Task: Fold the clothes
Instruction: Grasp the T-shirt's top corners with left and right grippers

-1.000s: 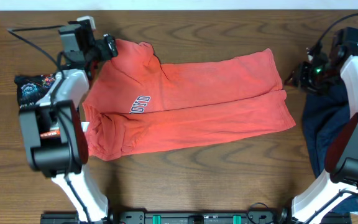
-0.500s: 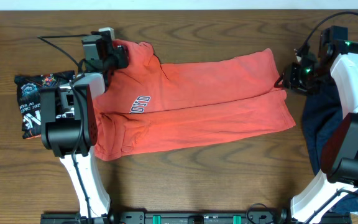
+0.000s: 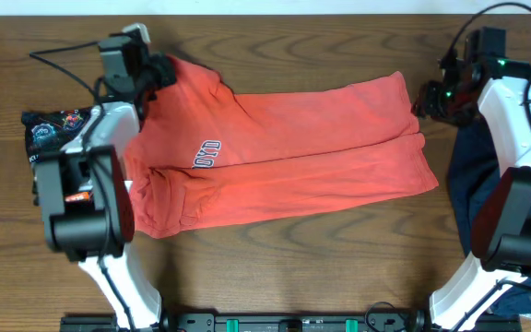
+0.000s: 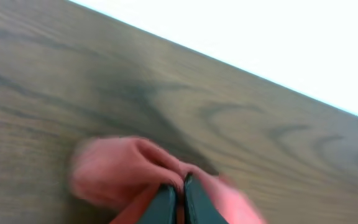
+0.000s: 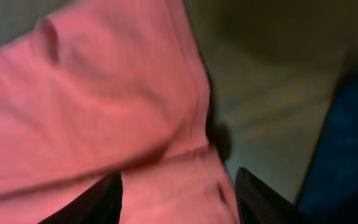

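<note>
The coral-red T-shirt (image 3: 293,157) lies flat across the middle of the table, folded lengthwise, with its navy-and-white lettering (image 3: 206,153) showing. My left gripper (image 3: 161,72) sits at the shirt's far-left corner. In the left wrist view it (image 4: 180,185) is shut, pinching a bunched fold of red fabric (image 4: 117,168). My right gripper (image 3: 425,100) is at the shirt's far-right corner. Its dark fingers (image 5: 101,200) stand wide apart over the red cloth (image 5: 104,93), so it is open.
A dark-navy shirt (image 3: 473,175) lies heaped at the right edge under the right arm, and it shows as a blue patch (image 5: 353,137) in the right wrist view. A folded black printed shirt (image 3: 49,138) sits at the left. Bare wooden table (image 3: 293,267) runs along the front.
The left gripper has gone from open to shut on the shirt's far-left corner, drifting right and then back left. The right gripper has shifted slightly away from the front, still open.
</note>
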Motion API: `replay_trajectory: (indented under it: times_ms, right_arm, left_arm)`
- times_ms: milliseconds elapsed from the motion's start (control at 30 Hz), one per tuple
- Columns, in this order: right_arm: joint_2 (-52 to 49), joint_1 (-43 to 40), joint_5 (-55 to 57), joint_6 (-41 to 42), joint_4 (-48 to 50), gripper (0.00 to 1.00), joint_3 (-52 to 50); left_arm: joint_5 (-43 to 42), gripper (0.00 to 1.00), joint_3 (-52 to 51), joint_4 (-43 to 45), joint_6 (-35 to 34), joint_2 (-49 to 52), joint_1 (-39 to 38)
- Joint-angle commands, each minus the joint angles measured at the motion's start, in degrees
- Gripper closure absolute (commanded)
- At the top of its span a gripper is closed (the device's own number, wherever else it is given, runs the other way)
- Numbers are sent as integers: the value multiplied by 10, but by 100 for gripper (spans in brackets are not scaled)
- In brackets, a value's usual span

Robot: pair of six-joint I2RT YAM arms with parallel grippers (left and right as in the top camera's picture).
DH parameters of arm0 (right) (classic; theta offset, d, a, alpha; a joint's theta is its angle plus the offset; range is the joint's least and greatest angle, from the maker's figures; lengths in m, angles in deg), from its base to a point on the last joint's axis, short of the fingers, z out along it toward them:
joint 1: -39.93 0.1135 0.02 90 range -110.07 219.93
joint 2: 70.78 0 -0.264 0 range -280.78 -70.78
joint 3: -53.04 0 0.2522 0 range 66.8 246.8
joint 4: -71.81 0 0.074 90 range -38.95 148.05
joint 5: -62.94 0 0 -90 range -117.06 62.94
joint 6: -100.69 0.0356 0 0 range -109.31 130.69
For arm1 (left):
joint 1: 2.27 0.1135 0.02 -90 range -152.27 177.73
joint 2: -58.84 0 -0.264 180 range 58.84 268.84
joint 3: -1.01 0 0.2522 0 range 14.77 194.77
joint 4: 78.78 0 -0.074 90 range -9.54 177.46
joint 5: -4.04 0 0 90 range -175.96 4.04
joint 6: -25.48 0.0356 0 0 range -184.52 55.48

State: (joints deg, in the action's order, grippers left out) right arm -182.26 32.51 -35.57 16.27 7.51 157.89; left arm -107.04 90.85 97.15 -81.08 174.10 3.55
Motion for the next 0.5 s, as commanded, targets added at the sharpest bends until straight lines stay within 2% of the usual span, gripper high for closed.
replay_trajectory:
  times_ms: [0, 233, 467]
  right_arm:
    - [-10, 15, 46, 5, 37, 43, 8]
    - [-80, 25, 81, 29, 155, 37, 8]
    - [-150, 30, 76, 51, 274, 37, 8]
  left_arm:
    - [-25, 94, 8, -45, -16, -21, -3]
    - [-30, 94, 8, -196, -16, -22, -5]
    - [-29, 94, 8, -288, -15, -22, -5]
